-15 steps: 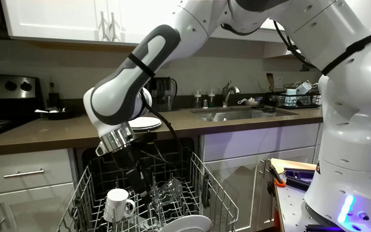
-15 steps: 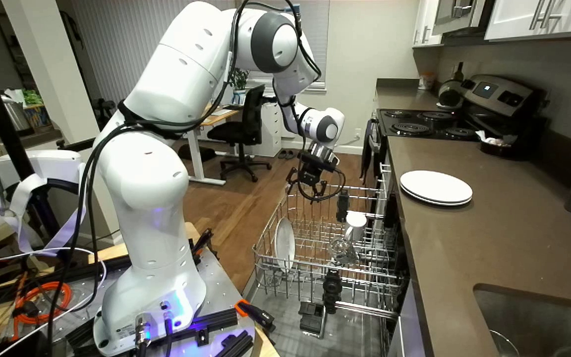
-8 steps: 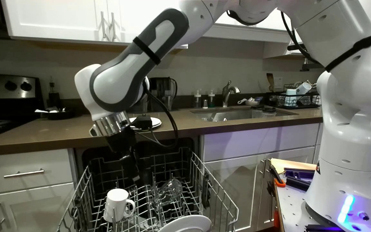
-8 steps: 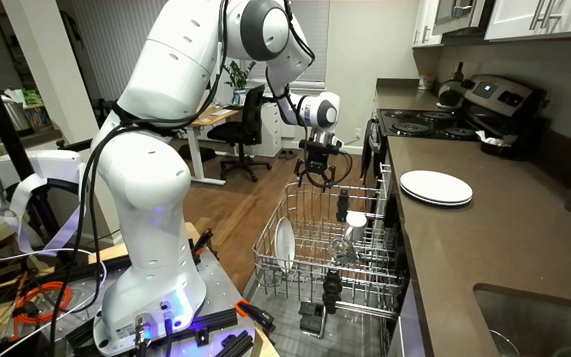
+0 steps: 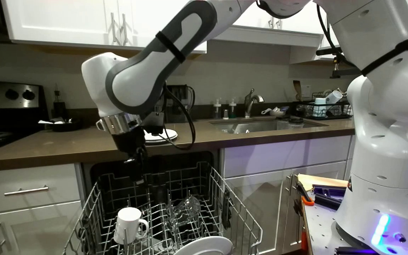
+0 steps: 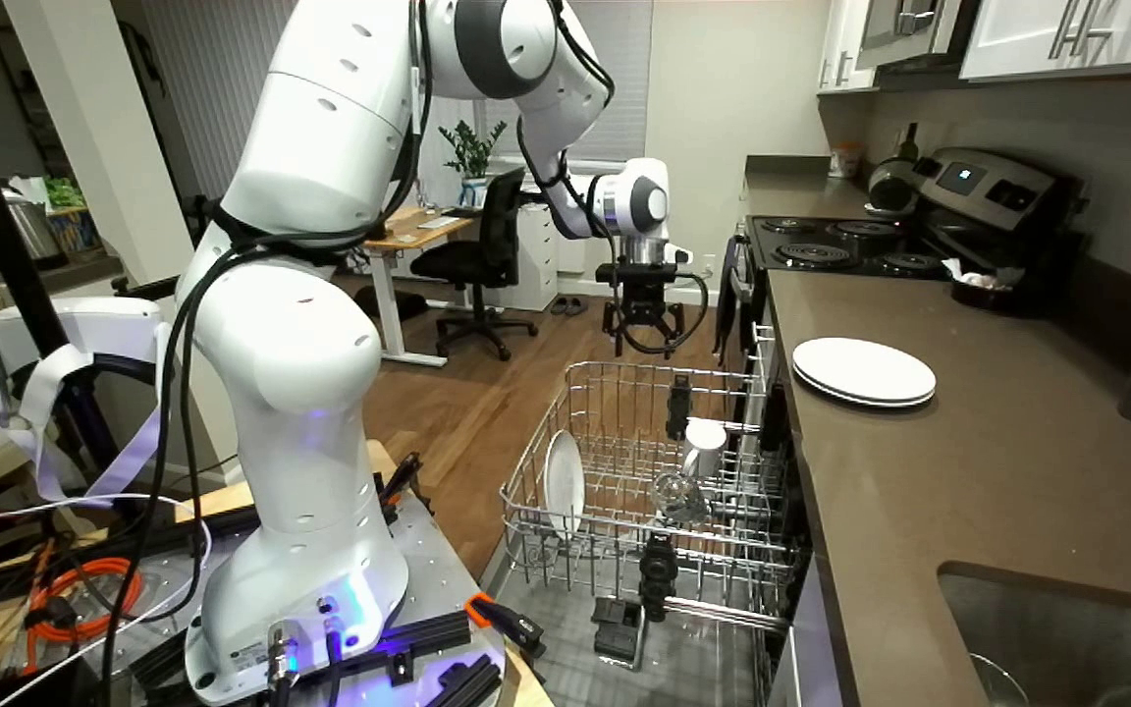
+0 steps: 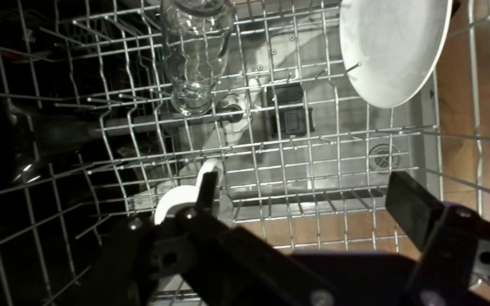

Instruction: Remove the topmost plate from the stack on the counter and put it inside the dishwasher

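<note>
The topmost plate (image 6: 863, 366) lies flat on the low stack (image 6: 864, 381) on the counter (image 6: 1017, 471), its rim just beside the counter's front edge, by the open dishwasher (image 5: 191, 159). As I judge it, moving that plate has not begun: the fingers (image 7: 413, 208) stand wide apart with nothing between them, over the stove-side part of the pulled-out rack (image 6: 624, 364) and well apart from the stack. A white plate (image 6: 564, 481) does stand on edge near the rack's outer edge; whether it came from this stack the pictures do not tell. If it did, the job could be finished; otherwise the grasp, the carry and the setting-down are all left.

The fingers would likely need to rise over the counter's front edge first. Bare counter runs from the stack toward the sink (image 6: 1056, 614) and toward the stove (image 6: 860, 253), with a dark pitcher (image 5: 183, 92) farther back. In the rack, the white mug (image 5: 126, 225) and a clear glass (image 7: 196, 59) take up room nearer the counter; bare wires show toward the outer corner on the stove side.
</note>
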Controlling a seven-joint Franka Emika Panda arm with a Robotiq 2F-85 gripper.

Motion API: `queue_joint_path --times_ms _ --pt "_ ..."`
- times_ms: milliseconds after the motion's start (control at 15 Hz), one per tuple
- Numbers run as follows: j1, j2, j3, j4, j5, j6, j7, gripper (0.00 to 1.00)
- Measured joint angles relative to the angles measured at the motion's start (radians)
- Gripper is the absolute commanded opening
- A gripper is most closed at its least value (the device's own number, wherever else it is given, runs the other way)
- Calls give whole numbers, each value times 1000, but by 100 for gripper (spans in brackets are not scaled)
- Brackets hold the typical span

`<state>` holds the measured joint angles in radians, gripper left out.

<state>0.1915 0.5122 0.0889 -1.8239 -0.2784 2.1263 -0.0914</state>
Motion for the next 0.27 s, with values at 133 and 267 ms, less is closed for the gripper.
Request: queue_joint_path --times_ms 133,267 --pt "11 -18 -18 -15 -49 31 51 100" --pt "22 -35 -33 -31 -90 50 94 100"
